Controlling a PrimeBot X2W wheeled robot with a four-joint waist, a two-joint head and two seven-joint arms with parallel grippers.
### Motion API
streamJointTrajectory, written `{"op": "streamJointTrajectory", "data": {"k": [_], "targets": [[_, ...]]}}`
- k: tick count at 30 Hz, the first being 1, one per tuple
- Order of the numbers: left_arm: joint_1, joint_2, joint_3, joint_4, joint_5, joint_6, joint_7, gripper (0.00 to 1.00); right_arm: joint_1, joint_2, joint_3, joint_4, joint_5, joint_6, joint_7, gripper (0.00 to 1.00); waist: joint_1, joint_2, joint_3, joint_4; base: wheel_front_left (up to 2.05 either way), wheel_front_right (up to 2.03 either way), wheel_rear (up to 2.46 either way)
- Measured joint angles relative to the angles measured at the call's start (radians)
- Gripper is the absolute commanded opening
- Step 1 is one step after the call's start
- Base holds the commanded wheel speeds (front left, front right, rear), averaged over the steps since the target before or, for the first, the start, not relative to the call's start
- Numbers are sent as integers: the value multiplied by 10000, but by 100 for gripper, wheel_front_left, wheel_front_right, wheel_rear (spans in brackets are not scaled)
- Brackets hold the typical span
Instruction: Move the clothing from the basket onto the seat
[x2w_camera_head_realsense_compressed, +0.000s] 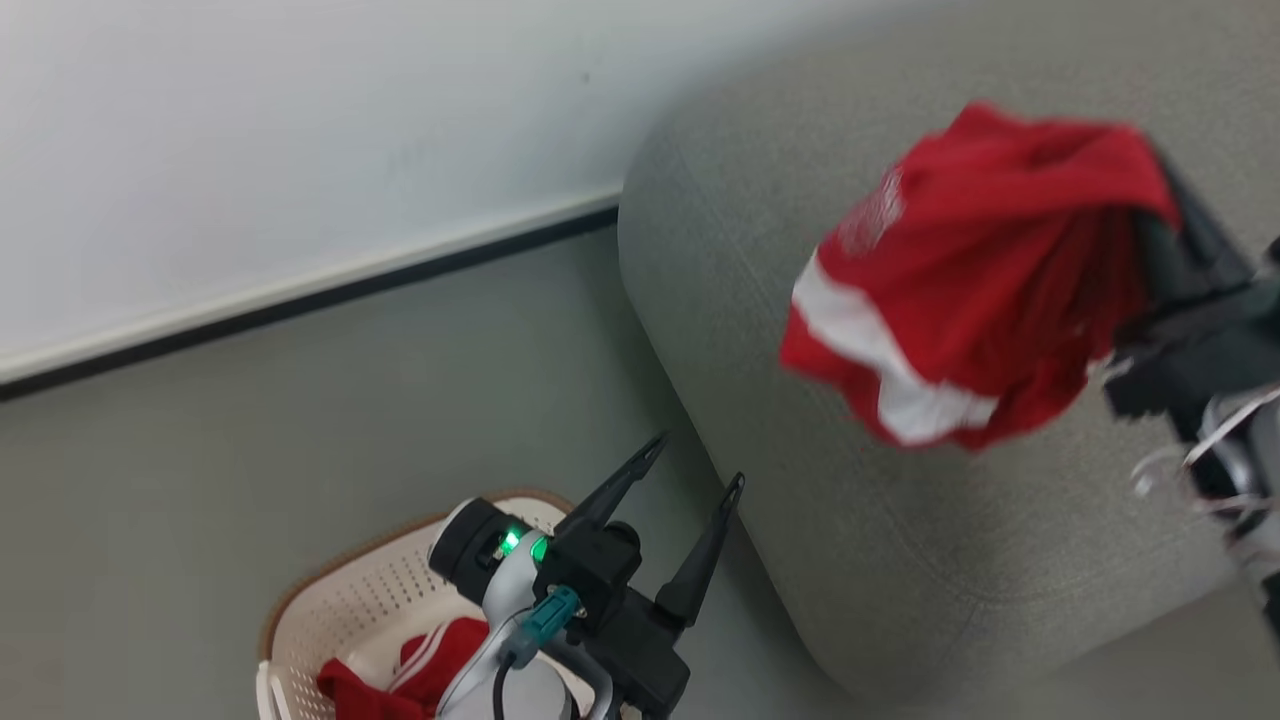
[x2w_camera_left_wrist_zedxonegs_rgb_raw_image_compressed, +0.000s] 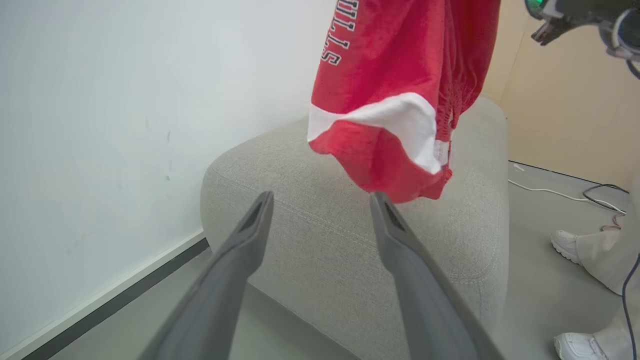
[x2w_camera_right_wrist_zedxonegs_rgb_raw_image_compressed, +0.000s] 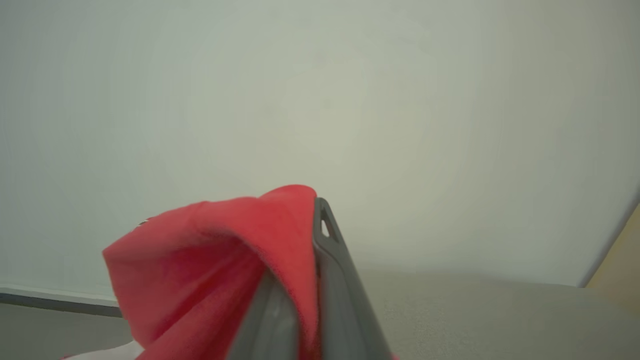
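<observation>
Head view: a red garment (x2w_camera_head_realsense_compressed: 960, 270) with a white stripe and dark lettering is held clamped in the closed right tool (x2w_camera_right_wrist_zedxonegs_rgb_raw_image_compressed: 318, 225), hung in the air over the grey sofa (x2w_camera_head_realsense_compressed: 900, 560) without touching it. The left tool (x2w_camera_head_realsense_compressed: 698, 460) is spread wide and empty, raised above the basket (x2w_camera_head_realsense_compressed: 330, 590) on the floor (x2w_camera_head_realsense_compressed: 300, 400) beside the sofa; more red clothing (x2w_camera_head_realsense_compressed: 430, 660) is seen inside.
</observation>
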Motion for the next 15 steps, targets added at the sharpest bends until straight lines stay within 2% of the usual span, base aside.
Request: {"op": "streamJointTrajectory", "data": {"k": [15], "targets": [[-1268, 491, -115, -901, 922, -48, 483, 100, -4465, -1206, -1177, 2176, 454, 203, 738, 0, 0, 1, 2162, 510, 0, 0, 0]]}}
